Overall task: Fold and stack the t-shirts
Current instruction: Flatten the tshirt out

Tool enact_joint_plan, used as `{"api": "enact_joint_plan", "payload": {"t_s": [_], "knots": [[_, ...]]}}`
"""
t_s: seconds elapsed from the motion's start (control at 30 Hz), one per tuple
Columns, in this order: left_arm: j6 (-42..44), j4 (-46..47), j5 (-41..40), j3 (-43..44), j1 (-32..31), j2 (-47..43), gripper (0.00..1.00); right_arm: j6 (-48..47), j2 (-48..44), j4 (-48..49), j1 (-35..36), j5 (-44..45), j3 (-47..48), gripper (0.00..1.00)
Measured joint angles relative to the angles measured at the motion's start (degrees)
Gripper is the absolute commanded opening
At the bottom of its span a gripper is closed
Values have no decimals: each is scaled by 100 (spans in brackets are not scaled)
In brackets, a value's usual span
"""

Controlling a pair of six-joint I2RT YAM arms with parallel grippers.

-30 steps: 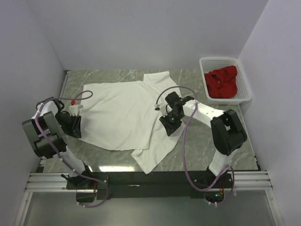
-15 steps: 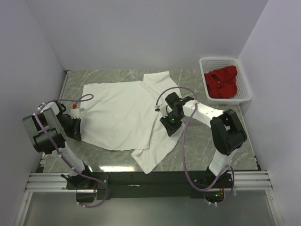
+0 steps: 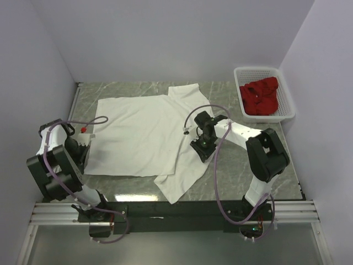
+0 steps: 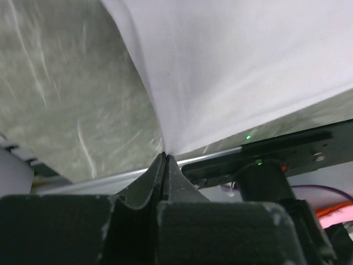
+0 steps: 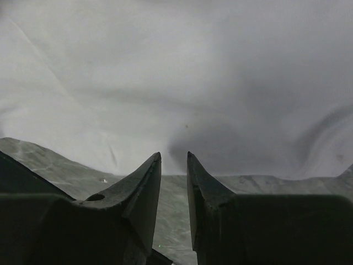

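Note:
The white t-shirt (image 3: pixel 143 132) lies spread on the marble table, with a folded flap reaching the near edge. My left gripper (image 3: pixel 83 152) is shut on the shirt's left lower corner. In the left wrist view the jaws are pressed together (image 4: pixel 164 155) and the cloth (image 4: pixel 231 66) runs out from their tips. My right gripper (image 3: pixel 202 148) is low at the shirt's right side. In the right wrist view its jaws stand a narrow gap apart (image 5: pixel 172 157), empty, just over the cloth edge (image 5: pixel 176 72). The deep red t-shirt (image 3: pixel 260 97) lies crumpled in the basket.
A white slotted basket (image 3: pixel 257 70) stands at the back right corner. Grey walls close in the left, back and right. Bare marble (image 3: pixel 242 165) shows right of the white shirt. A black rail runs along the table's near edge (image 3: pixel 182 208).
My left gripper has pulled left and nearer with the shirt's corner, drawing the lower left edge out straighter. My right gripper has shifted slightly right along the shirt's edge.

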Motion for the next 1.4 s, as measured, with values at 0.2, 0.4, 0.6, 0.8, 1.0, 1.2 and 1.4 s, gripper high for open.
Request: {"api": "enact_joint_plan", "payload": {"t_s": [0.2, 0.4, 0.6, 0.8, 1.0, 1.2, 1.4], "knots": [[-13, 109, -662, -490, 127, -13, 21, -105, 0, -76, 0, 127, -205, 33], [92, 35, -675, -686, 149, 98, 47, -216, -127, -256, 0, 74, -297, 33], [37, -238, 321, 828, 122, 240, 48, -225, -896, -319, 4, -358, -302, 34], [-466, 378, 1078, 1823, -236, 831, 48, -81, -949, -249, 238, -527, -282, 33], [-1036, 1047, 1327, 1853, -745, 1416, 47, -11, -435, -46, 525, -411, -286, 33], [-1519, 1679, 1331, 1519, -1137, 1624, 44, -66, -251, 76, 546, 33, -636, 31], [-1727, 1974, 1073, 984, -1200, 1908, 42, -155, -306, -37, 531, 382, -791, 26]]}}
